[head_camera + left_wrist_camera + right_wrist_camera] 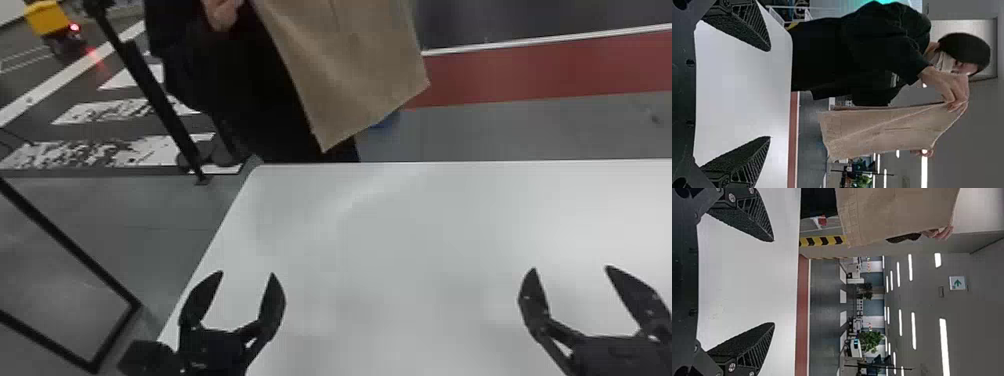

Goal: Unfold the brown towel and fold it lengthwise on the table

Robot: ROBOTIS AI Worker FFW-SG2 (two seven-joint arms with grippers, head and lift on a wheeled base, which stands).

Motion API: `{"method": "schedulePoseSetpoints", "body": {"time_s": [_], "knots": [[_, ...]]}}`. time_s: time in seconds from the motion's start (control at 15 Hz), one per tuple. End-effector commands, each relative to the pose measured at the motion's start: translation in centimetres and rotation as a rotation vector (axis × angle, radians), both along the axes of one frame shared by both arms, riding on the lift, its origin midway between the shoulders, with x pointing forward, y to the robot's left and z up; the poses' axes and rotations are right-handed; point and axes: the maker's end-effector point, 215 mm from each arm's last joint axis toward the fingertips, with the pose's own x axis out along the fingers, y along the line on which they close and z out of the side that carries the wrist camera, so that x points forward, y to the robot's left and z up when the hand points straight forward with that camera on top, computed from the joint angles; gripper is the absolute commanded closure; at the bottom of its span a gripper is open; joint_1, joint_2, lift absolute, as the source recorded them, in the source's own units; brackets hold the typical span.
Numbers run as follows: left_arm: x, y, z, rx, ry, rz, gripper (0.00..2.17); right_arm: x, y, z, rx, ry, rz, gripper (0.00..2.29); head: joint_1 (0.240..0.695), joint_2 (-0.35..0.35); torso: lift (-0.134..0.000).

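Towel (350, 75) hung at the top centre of the head view, held by a person's hands (950, 88) beyond the table (380, 240). Left gripper (247, 273), lower left, and right gripper (570, 268), lower right, both stood released, fingers wide apart.

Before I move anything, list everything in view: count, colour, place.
Flat rectangular table: one, white, before the robot.
Large cloth towel: one, brown, hanging beyond the table's far edge.
Slim metal pole: one, black, beyond the table, left.
Long floor band: one, red, beyond the table.
Rectangular arrow sign: one, green-white, background.
Long ceiling lights: several, white, overhead.
Person's hands: two, on the towel.
Left end effector, right end effector: two, black, open, near side.
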Motion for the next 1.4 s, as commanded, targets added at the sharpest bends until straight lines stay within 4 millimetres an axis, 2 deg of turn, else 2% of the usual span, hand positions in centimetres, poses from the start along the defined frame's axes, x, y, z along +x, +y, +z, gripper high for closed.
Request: {"method": "schedulePoseSetpoints", "body": {"time_s": [0.0, 0.8, 1.33], "knots": [[0.0, 0.0, -0.1, -0.002, 0.004, 0.004, 0.08, 0.0, -0.2, -0.1, -0.002, 0.003, -0.003, 0.13, 0.695, 0.319, -0.11], [-0.1, 0.1, -1.2, -0.007, 0.018, 0.007, 0.08, 0.1, -0.6, -0.4, -0.004, 0.004, -0.012, 0.13, 0.695, 0.312, -0.11], [-0.2, 0.2, -1.1, -0.009, 0.013, 0.011, 0.08, -0.2, -1.0, -0.4, -0.003, 0.007, -0.019, 0.13, 0.695, 0.309, -0.11]]}}
